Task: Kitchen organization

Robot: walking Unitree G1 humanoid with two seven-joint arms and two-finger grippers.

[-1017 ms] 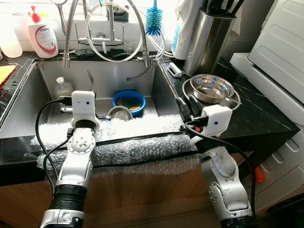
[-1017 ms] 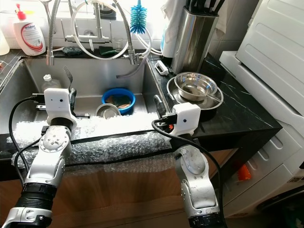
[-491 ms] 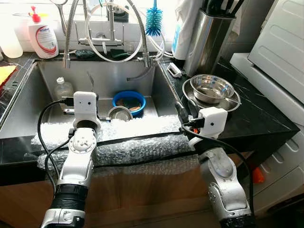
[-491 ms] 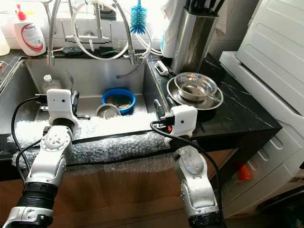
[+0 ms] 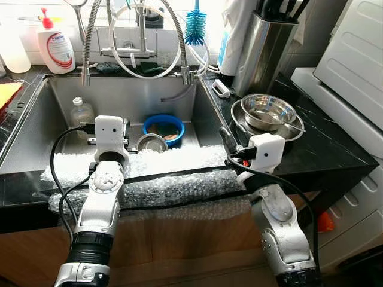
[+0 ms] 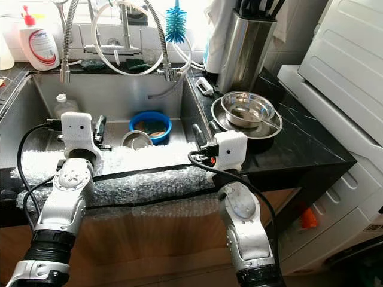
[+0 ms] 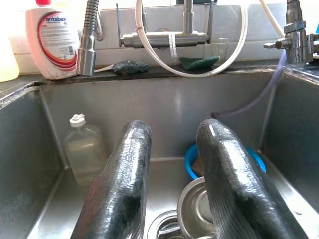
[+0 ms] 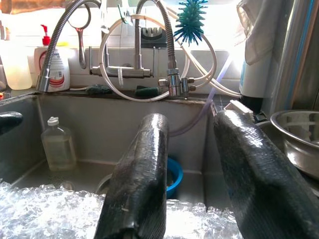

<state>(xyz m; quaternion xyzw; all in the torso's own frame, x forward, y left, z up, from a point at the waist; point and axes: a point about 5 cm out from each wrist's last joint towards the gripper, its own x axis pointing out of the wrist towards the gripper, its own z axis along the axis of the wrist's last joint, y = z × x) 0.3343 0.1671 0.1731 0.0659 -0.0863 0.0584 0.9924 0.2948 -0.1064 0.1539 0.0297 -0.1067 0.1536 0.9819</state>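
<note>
A blue bowl (image 5: 177, 128) with brownish scraps in it lies on the sink floor. A small steel bowl (image 5: 151, 143) rests against it, and a clear capped bottle (image 5: 81, 111) stands at the sink's left. My left gripper (image 7: 174, 130) hovers open and empty over the sink's front edge, pointing level at the sink's back wall. Its fingers (image 5: 126, 130) show beside the white wrist housing. My right gripper (image 8: 193, 120) is open and empty too, held over the sink's front right corner near the stacked steel bowls (image 5: 266, 107) on the black counter.
Bubble wrap (image 5: 161, 173) pads the sink's front rim. A faucet with looped hoses (image 5: 143, 42), a blue brush (image 5: 194, 27) and a soap bottle (image 5: 54, 45) line the back. A steel knife holder (image 5: 263, 42) stands on the counter, with a white appliance (image 5: 353, 54) to the right.
My left gripper has turned and dropped: its fingers, raised before, now sit lower to the right of the wrist housing. The right arm has edged slightly left.
</note>
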